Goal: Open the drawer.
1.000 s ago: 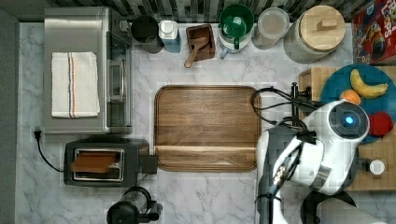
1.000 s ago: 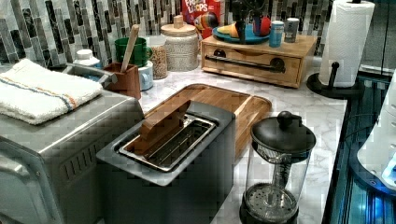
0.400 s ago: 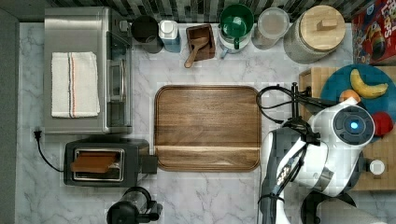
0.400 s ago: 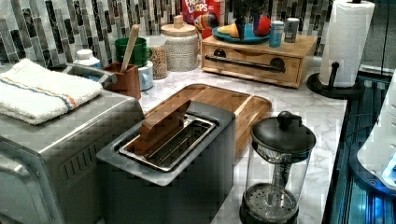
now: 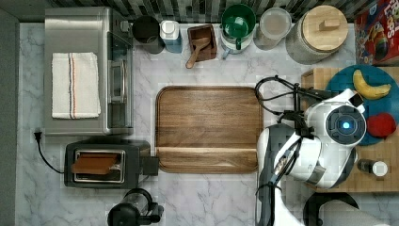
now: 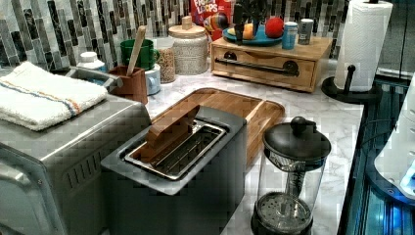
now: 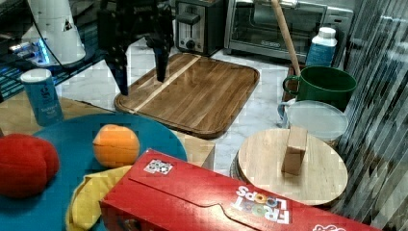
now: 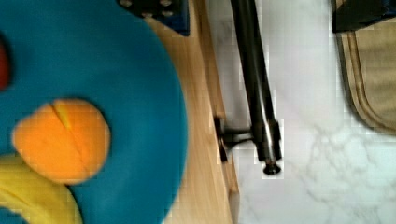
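Gripper: black fingers spread apart and holding nothing, hanging in the air above the counter near the walnut tray's corner in the right view; in the wrist view one finger stands over the wooden unit's top edge and the other over the marble, with the bar handle lying between them.
Drawer: front of the light wooden unit, pushed in flush, at the back of the counter toward the left view's right.
Handle: long slim black bar on black mounts, running along the drawer front just off the wood; one end and its mount show in the wrist view.
Unit's top: carries a blue plate with an orange, a red fruit and a banana; a small shaker stands beside the plate.
Arm: white body looms over the unit's front edge at the top view's right.
Tray: dark walnut tray lies flat mid-counter, between the unit and the toaster.
Toaster oven: stainless box with a folded towel on top, at the top view's left.
Back row: green mug, lidded jar, cereal box.
Paper towel roll: upright on its stand, just beside the unit in the left view.
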